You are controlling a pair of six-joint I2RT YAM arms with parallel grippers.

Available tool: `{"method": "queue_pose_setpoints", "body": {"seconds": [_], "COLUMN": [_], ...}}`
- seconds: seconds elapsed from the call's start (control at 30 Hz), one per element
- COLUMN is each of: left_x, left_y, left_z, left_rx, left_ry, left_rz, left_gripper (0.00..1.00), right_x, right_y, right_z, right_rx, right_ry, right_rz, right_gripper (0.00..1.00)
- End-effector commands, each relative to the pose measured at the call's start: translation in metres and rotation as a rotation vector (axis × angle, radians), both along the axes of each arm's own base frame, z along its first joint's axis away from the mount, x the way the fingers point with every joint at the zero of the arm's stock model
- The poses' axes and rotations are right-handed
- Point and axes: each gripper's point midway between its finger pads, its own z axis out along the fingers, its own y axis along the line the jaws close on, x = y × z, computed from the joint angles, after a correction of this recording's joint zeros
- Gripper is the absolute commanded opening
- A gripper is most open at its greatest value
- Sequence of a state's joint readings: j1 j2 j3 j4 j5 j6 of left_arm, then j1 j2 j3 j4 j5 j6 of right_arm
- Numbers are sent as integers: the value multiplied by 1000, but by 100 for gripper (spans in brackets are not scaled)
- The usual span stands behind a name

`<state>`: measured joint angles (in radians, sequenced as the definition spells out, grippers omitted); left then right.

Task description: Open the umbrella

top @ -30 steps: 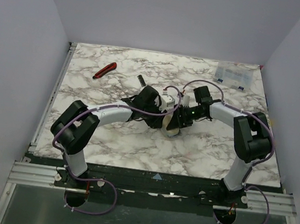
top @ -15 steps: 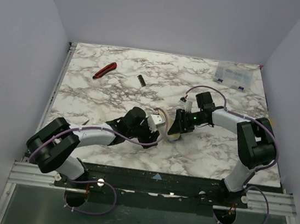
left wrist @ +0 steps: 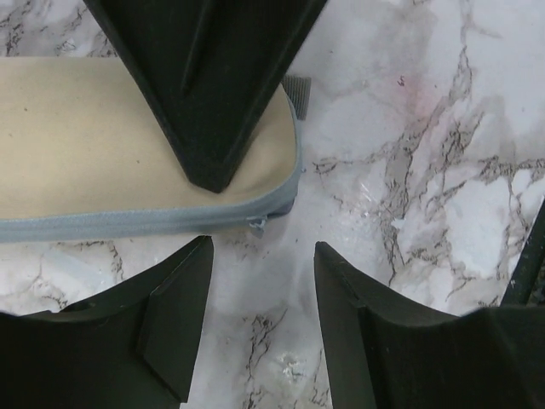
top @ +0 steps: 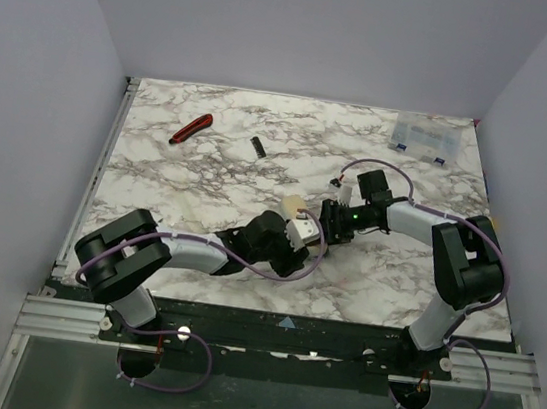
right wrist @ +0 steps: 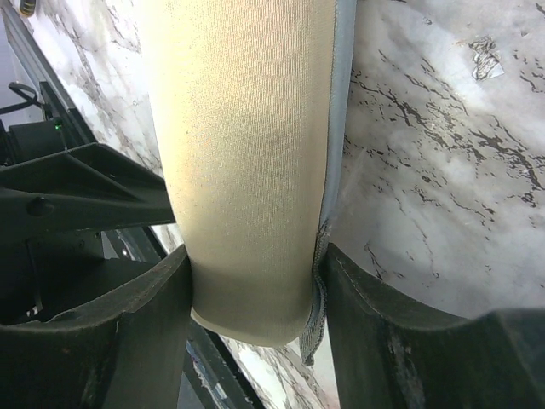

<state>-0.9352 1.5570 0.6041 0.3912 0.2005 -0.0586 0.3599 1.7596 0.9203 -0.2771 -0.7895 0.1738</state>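
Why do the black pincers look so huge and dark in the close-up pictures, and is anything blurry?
Left wrist view: the left pincer sits right by the lens, so it looms big and almost plain black, while the marble table looks sharp. Right wrist view: the same goes for the right pincer, yet the pouch shows its weave crisply. Top view: even light, soft shadows, no glare.

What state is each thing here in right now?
Umbrella: folded shut, lying flat.
Left gripper: open, empty.
Right gripper: fingers pressed on both sides of the umbrella's end.
Red tool: lying apart from both arms.
Clear box: lid looks shut.
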Motion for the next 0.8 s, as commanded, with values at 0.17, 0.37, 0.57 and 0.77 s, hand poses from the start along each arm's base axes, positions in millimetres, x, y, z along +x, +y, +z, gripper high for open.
{"method": "queue_pose_setpoints", "body": {"seconds": [0.17, 0.37, 0.57, 0.77], "left_x": [27, 31, 27, 30], "left_y": [-20, -16, -15, -6], "left_z": [11, 6, 8, 12], "left_rx": [-25, 6, 7, -5], "left_ry": [-28, -34, -30, -24], "left_rz": [109, 130, 104, 123], "left_gripper": [39, 15, 0, 0], "right_x": [-8, -10, -9, -11], "right_y": [-14, -17, -19, -23], "right_z": [-26, -28, -32, -34], "right_rx": [-117, -126, -143, -161], "right_ry": [57, 52, 47, 33], "right_rz": [-60, -62, -66, -60], "right_gripper": [32, 31, 27, 21]}}
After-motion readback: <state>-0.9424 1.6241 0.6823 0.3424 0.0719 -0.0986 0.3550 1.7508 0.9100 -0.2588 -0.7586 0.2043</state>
